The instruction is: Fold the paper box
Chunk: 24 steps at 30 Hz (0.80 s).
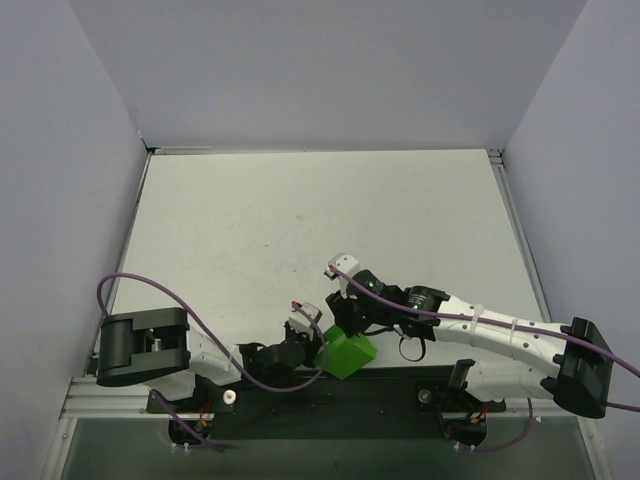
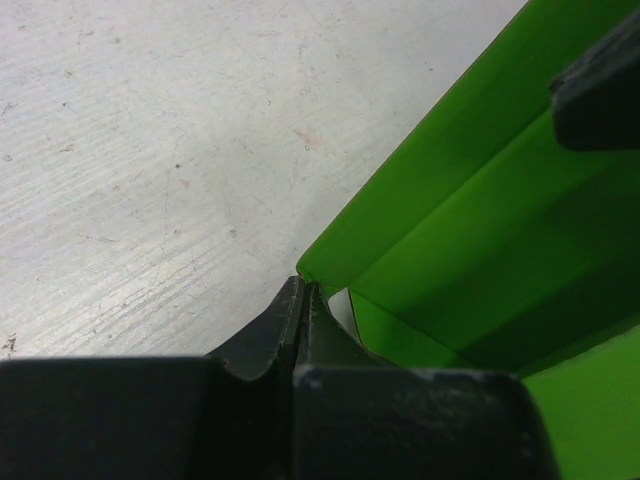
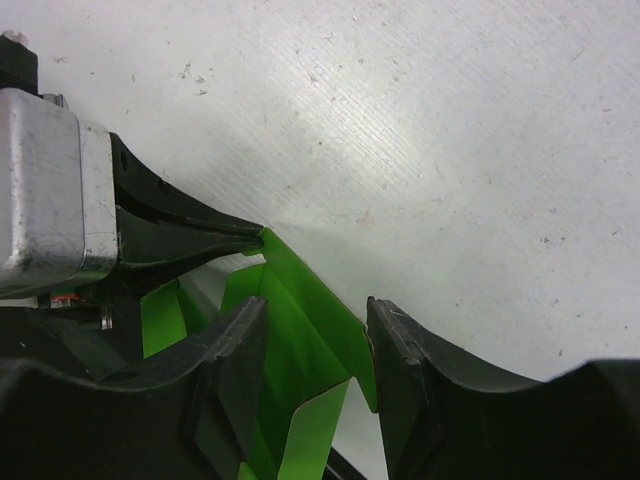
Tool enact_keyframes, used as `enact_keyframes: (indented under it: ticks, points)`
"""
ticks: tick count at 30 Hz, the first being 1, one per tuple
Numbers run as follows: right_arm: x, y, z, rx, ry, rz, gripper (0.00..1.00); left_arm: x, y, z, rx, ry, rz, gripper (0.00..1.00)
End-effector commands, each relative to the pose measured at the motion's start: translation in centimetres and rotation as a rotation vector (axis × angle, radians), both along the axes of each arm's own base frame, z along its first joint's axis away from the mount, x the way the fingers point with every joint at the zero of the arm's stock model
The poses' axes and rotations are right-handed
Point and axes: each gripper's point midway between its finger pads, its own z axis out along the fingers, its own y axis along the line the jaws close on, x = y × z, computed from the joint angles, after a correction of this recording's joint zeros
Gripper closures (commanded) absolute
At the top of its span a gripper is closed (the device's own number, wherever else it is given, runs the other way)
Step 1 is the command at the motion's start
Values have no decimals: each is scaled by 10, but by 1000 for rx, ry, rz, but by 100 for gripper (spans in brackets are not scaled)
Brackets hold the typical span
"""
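so the paper box (image 1: 347,353) is sitting at the 6 o'clock edge of the table (image 1: 300,220), just ahead of the arm bases and wedged between the two grippers. the left gripper (image 2: 303,305) is clenching tight on one thin corner of the green card, and from those jaws the rest of the box is spreading out toward 3 o'clock in the overhead view. the right gripper (image 3: 316,345) is reaching in from 12 o'clock with its jaws parted, and a green flap is lying in the gap between the fingers (image 3: 235,345). the flap is looking loose there rather than pinched, though its edge is running right beside the far finger. both arms are equally near, each one touching the box or just beside it.

the box is showing nearly as wide as it is long from above, so its long axis is hard to call. the open side is facing the left wrist camera, with inner walls and folds showing.

by count: one green box, two grippers, one table.
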Motion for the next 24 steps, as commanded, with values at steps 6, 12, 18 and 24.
enact_keyframes:
  ticks: [6,12,18,24]
  points:
    - [-4,-7,23,84,-27,-31,45,0,26,1,146,-34,-16,100]
    - [-12,-4,19,122,48,24,40,-1,24,41,99,-134,-97,100]
    - [-16,-6,32,204,72,139,32,-10,28,68,94,-242,-239,100]
    - [-28,0,32,167,97,296,28,-22,34,79,159,-253,-349,100]
